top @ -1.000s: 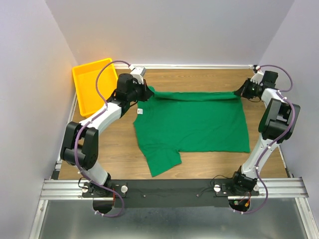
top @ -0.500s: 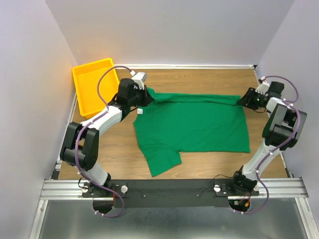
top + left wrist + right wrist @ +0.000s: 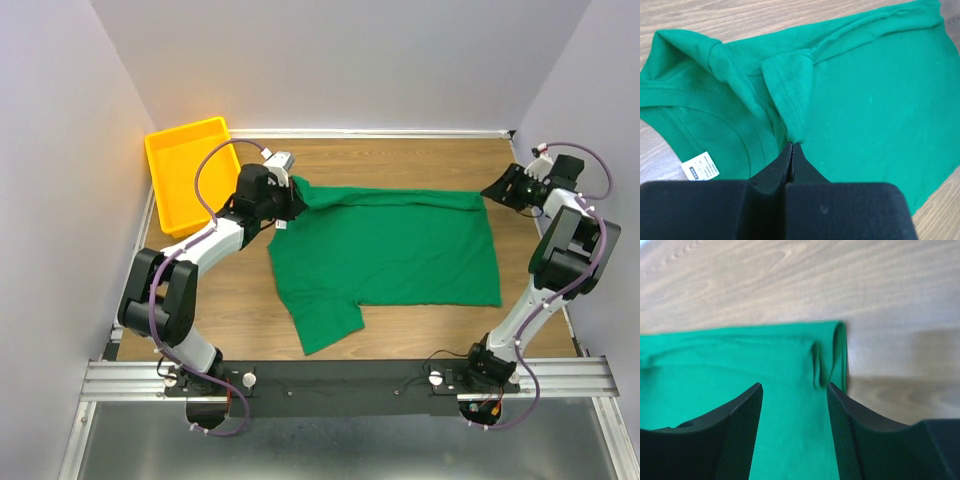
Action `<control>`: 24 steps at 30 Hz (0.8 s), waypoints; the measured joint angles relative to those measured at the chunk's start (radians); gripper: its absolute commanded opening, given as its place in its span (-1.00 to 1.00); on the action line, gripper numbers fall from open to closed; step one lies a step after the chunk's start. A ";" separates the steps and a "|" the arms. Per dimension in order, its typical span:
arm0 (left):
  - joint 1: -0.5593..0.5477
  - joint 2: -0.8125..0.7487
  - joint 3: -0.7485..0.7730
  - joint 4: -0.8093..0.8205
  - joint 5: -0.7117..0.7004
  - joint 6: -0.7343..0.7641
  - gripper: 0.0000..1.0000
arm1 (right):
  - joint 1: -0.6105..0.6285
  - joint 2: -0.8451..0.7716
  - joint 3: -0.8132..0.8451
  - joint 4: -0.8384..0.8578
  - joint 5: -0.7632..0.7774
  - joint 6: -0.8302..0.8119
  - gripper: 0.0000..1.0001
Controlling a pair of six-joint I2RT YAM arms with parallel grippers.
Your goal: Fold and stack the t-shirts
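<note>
The dark green t-shirt (image 3: 385,250) lies spread on the wooden table, its far edge folded over in a narrow band, one sleeve sticking out at the near left. My left gripper (image 3: 291,197) is shut on a pinch of the shirt's cloth (image 3: 794,131) near the collar at the far left corner; the white neck tag (image 3: 700,166) shows beside it. My right gripper (image 3: 497,190) is open and empty, just right of the shirt's far right corner (image 3: 832,352), which lies on the table ahead of its fingers (image 3: 742,435).
A yellow tray (image 3: 188,172) stands at the far left corner of the table, close behind the left arm. Walls close in the table on the left, back and right. Bare wood (image 3: 430,160) lies beyond the shirt's far edge.
My right gripper has let go of the shirt's far right corner, opened, and drawn back to the right. The corner now lies flat. The left gripper has stayed shut on the cloth.
</note>
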 measured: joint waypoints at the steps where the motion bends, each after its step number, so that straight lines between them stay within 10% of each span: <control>1: 0.000 0.000 -0.001 0.002 0.000 0.000 -1.00 | 0.002 0.022 0.021 0.000 -0.004 0.013 0.23; 24: -0.007 0.000 -0.004 0.035 0.010 -0.009 -1.00 | 0.055 0.237 0.234 -0.062 -0.011 0.084 -0.03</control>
